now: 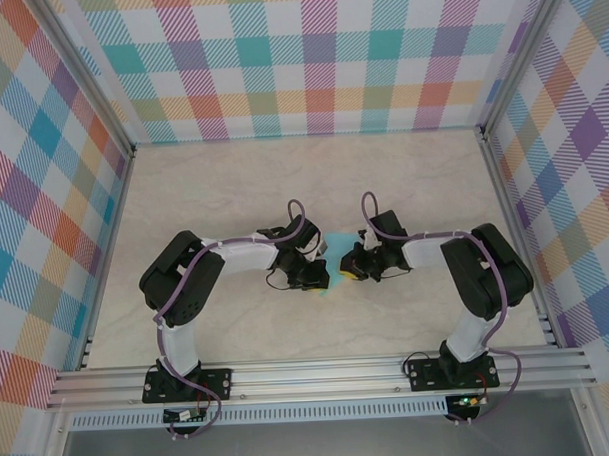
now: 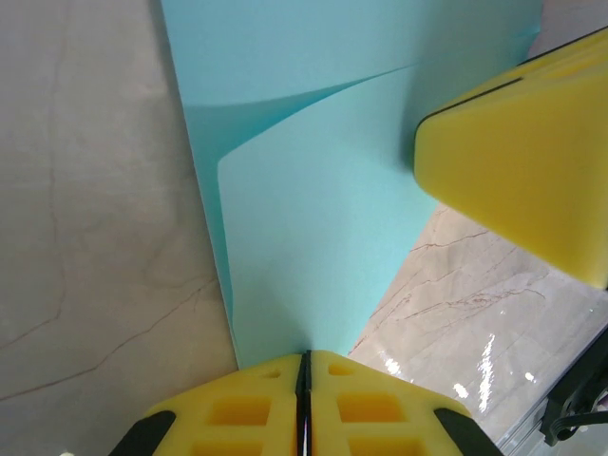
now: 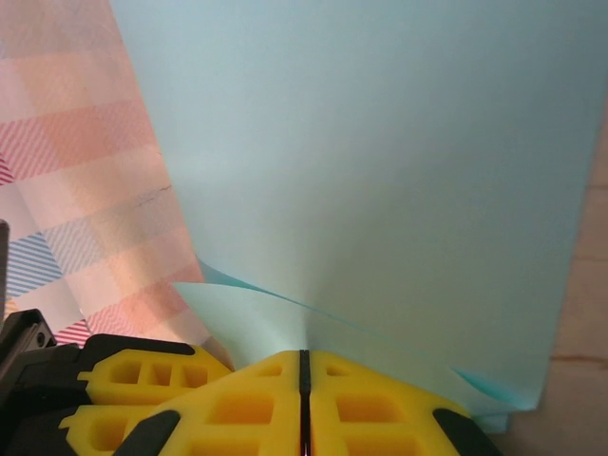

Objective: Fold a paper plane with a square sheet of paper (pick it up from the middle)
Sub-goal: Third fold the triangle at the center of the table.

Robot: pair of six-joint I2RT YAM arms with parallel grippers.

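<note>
Top external view shows you both arms bent inward, so that the left claw (image 1: 321, 277) and the right claw (image 1: 350, 270) meet almost tip to tip near the middle of the table (image 1: 233, 190). Between them lies the square sheet of paper (image 1: 335, 243), which you see as a small turquoise patch partly covered by the two wrists.

From the left wrist, your left claw has its yellow fingers pressed together with only a thin dark seam between them. The near edge of the paper runs straight into that seam, so this claw is clamped on the sheet. The paper spreads away from the camera in two layers. A front flap with a curved far edge lies over a wider layer behind it. The marbled table shows on both sides of the sheet. One yellow finger of the right claw sits at the upper right, against the paper's right edge.

From the right wrist, your right claw is likewise closed to a hairline seam, but it presses on the paper and slides along it without gripping the sheet. The turquoise surface is broad and smooth here. A low curled layer sits just above the fingers, and one corner bends over at the lower right. The plaid wall (image 3: 85, 142) shows past the sheet's left edge.

You cannot tell from these views whether any part of the paper touches the table.
</note>
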